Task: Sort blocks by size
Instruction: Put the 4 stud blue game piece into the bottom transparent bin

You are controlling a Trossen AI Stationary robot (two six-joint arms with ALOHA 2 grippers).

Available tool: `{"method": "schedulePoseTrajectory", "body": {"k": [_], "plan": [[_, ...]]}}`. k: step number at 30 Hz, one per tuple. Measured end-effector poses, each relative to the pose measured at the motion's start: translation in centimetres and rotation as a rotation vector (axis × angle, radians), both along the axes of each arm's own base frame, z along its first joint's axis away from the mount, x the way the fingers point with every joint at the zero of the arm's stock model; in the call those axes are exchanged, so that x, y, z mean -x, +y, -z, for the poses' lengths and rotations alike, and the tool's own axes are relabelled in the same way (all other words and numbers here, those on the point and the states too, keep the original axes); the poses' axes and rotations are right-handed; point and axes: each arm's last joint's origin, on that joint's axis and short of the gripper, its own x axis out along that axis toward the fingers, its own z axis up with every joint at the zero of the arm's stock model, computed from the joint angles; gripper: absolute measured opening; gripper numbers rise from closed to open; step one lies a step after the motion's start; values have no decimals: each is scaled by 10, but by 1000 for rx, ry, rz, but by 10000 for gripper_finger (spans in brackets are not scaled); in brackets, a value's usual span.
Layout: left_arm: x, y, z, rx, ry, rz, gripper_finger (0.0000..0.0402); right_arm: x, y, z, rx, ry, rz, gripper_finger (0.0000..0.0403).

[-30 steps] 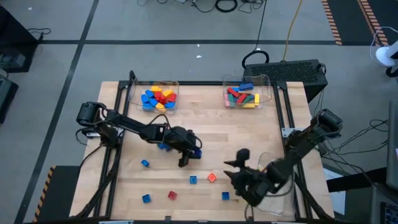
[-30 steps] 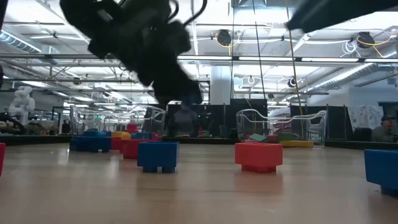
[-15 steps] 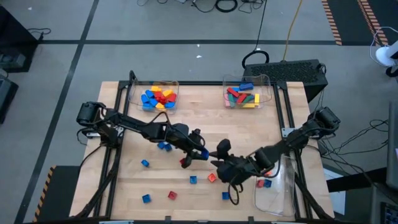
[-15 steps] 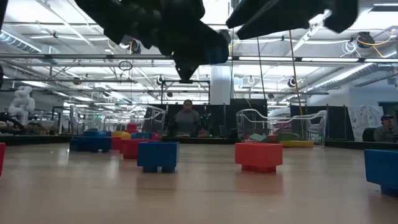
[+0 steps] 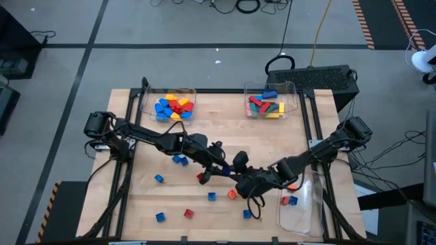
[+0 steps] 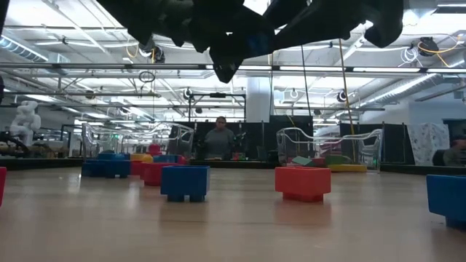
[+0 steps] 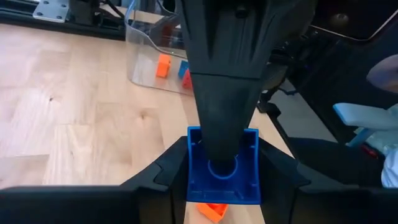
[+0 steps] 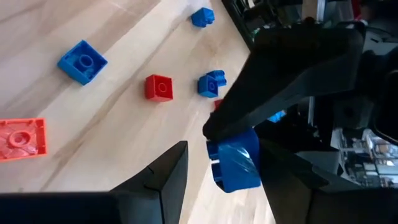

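Observation:
Above the middle of the table my left gripper [image 5: 219, 167] is shut on a blue block [image 7: 224, 168], whose hollow underside faces its wrist camera. My right gripper [image 5: 236, 175] has come in from the right and is open. Its fingers [image 8: 169, 180] stand on either side of the same blue block [image 8: 236, 163], with a gap showing on one side. Loose blocks lie flat on the wood: blue ones [image 5: 180, 160] [image 5: 159, 178] [image 5: 212, 196], a red one [image 5: 202, 178] and an orange one [image 5: 231, 194]. My left gripper pinches the blue block by two opposite side walls [image 7: 191, 174] between its two fingers. They come nearly level from the table's left, slanting a little down. The block is lifted clear of the table. My right gripper has one finger [image 7: 221, 106] across the block's open underside; I cannot tell whether it touches.
Two clear trays stand at the far edge, the left [image 5: 151, 109] with several blocks, the right [image 5: 294, 102] with longer bars. A third clear tray [image 5: 310, 214] at the near right holds a few small blocks. More blocks [image 5: 160, 217] [image 5: 188, 214] [image 5: 246, 214] lie near the front edge.
My right gripper has swung from the near right tray toward the table's middle, rolling as it went, and now stands at my left gripper. My left gripper has risen and gone a little toward the right with the blue block still held.

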Motion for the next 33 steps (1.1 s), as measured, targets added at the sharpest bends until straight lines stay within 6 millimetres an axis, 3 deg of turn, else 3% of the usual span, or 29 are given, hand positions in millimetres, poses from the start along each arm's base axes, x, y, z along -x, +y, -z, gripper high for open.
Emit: {"method": "schedulePoseTrajectory", "body": {"k": [5,15,21,26,33], "plan": [[0,0,0,3,0,-1,138,-2,-4,0,-14,2,-2,159],[-1,0,-1,39,2,-16,144,-5,-7,-1,-2,5,-25,76],[-1,8,-3,13,-9,-39,265,-1,-5,1,-99,7,39,73],[9,12,-1,2,108,-18,321,18,1,0,-205,68,118,73],[35,14,5,-205,359,-193,327,69,17,-13,-410,144,279,74]]}}
